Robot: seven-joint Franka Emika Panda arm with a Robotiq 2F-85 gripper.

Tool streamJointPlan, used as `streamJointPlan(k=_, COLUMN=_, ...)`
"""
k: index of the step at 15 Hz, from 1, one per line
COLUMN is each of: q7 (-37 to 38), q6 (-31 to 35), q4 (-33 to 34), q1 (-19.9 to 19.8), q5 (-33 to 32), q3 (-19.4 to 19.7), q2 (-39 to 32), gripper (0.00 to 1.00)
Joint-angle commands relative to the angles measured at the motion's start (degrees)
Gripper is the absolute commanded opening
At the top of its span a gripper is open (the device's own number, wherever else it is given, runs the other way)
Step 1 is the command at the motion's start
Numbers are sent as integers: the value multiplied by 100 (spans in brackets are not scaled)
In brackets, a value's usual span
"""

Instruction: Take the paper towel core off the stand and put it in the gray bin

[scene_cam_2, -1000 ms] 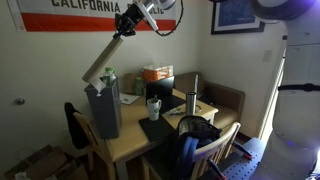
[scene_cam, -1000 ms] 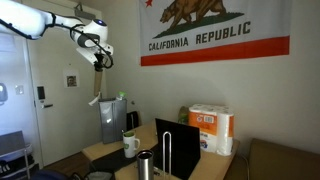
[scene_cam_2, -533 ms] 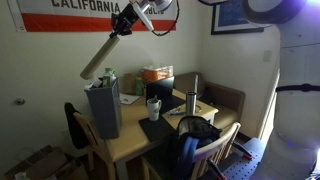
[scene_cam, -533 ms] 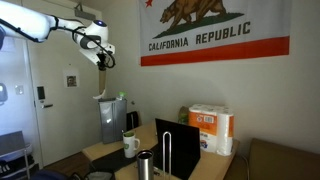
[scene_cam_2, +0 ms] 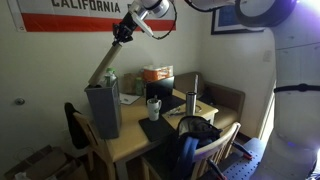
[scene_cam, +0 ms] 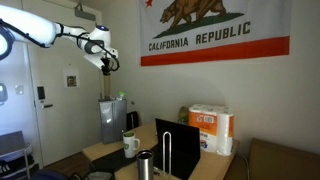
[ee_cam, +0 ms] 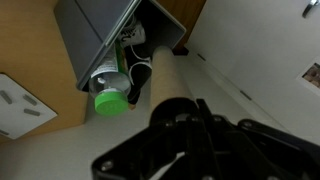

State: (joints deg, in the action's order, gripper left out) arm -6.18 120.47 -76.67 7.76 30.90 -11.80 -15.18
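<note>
Paper towel core [scene_cam_2: 108,60]: bare tan cardboard tube, tilted in the upper left of the frame, lower end at the bin's open top.
Gray bin [scene_cam_2: 102,112]: tall, boxy, flat-sided, set left of centre on the wooden table [scene_cam_2: 132,146].
Gripper [scene_cam_2: 123,36]: black, clamped on the core's upper end, top centre-left.

The paper towel core [scene_cam_2: 105,65] is matt tan cardboard. The gray bin [scene_cam_2: 102,110] looks like smooth, dull plastic; the table [scene_cam_2: 130,146] is pale, smooth wood, the tumbler [scene_cam: 145,166] brushed metal.
</note>
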Motion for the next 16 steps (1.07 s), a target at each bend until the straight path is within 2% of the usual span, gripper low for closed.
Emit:
streamJointPlan(k=1, q7=131, q6=88, q4=35, q1=79, q5=-244, q3=33, q2=-103, gripper=4)
streamJointPlan(k=16, q7=32, q6=273, q4=-833, q1=159, q5=-539, q3=-26, q2=-86, gripper=3)
